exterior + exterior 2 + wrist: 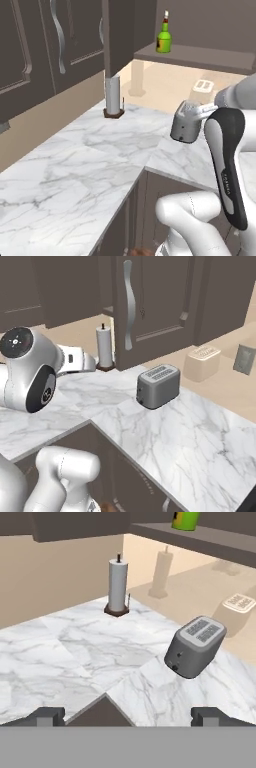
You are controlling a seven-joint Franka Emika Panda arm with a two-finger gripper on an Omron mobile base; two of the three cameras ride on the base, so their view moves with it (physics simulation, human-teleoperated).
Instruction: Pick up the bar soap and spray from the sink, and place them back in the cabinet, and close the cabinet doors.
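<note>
The hand (128,716) hangs above the inner corner of the white marble tabletop (75,165), its two dark fingertips (46,716) spread wide apart with nothing between them. Taking the grey two-slot toaster (158,386) as the landmark: it stands on the tabletop near the beige wall, ahead of the hand. Beyond the toaster along the wall, a paper towel roll (117,586) stands upright on its dark holder. Above and behind the toaster, a green bottle with a yellow label stands upright on the brown shelf (200,55) of the cabinet (120,35), whose door (150,306) with a curved silver handle (129,303) stands open beside the roll.
</note>
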